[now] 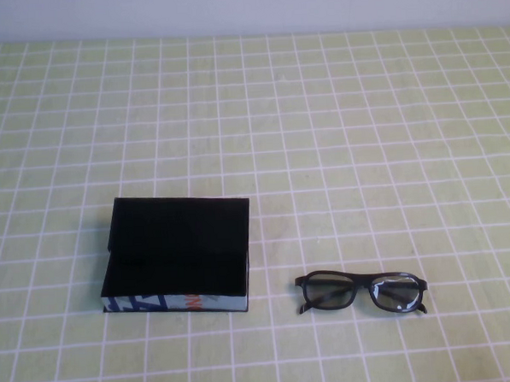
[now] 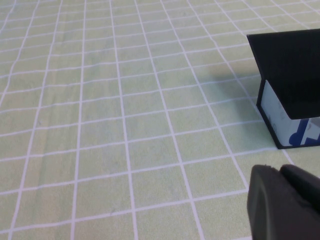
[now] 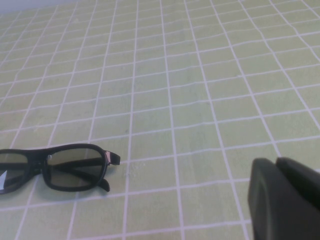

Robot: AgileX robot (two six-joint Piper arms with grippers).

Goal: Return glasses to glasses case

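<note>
The glasses (image 1: 361, 292) lie folded near the front edge of the surface (image 1: 338, 135), toward its right half, their long axis running parallel to that edge. The glasses case (image 1: 176, 257) sits apart to their left, lid raised, printed front edge facing the robot.

Neither arm shows in the high view. The right tool (image 3: 285, 200) hangs low over the surface with the glasses off to one side of it and nothing in its hold; it is closed. The left tool (image 2: 282, 202) hovers just beside the case, likewise closed. The right arm looks nearer the glasses.
</note>
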